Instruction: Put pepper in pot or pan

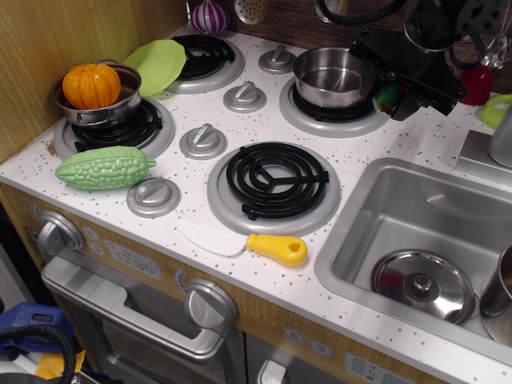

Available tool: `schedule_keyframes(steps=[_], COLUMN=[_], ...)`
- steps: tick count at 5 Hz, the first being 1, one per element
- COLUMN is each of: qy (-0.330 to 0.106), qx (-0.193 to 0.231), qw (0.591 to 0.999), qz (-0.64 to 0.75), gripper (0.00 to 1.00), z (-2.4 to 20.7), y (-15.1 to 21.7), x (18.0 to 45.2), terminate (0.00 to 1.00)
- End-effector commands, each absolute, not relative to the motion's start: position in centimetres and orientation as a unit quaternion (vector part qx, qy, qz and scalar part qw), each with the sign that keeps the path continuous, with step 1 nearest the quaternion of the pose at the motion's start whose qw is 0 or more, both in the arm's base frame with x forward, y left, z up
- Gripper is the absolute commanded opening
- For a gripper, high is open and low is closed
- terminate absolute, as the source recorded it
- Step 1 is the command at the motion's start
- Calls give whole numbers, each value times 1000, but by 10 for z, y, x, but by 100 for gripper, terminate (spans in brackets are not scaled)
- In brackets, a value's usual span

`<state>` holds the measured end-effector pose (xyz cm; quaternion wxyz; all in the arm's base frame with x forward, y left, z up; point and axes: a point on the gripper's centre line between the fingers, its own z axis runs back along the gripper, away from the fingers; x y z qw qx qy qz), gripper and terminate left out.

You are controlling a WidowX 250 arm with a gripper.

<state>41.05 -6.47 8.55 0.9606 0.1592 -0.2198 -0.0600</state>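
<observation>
The steel saucepan (326, 77) sits on the back right burner and looks empty. My gripper (393, 93) hangs just to the right of the saucepan's rim, lifted off the counter. It is shut on the pepper (387, 99), which shows as a bit of red and green between the black fingers. Most of the pepper is hidden by the gripper.
A steel pot (120, 108) holding an orange pumpkin stands on the left burner, with a green gourd (104, 169) in front of it. A green plate (156, 64), a yellow-handled spatula (274, 248), a sink (364, 216) with a lid (422, 285), and a dark red cup (478, 85) are nearby.
</observation>
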Motion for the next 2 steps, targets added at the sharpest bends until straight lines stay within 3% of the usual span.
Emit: schedule_keyframes(steps=[1,2], qy=[-305,-316], qx=[178,180], qw=[932,927], qz=[-78,-89], gripper=[0,0], z=[100,91], y=[-18,13], x=[454,458], terminate=[0,0])
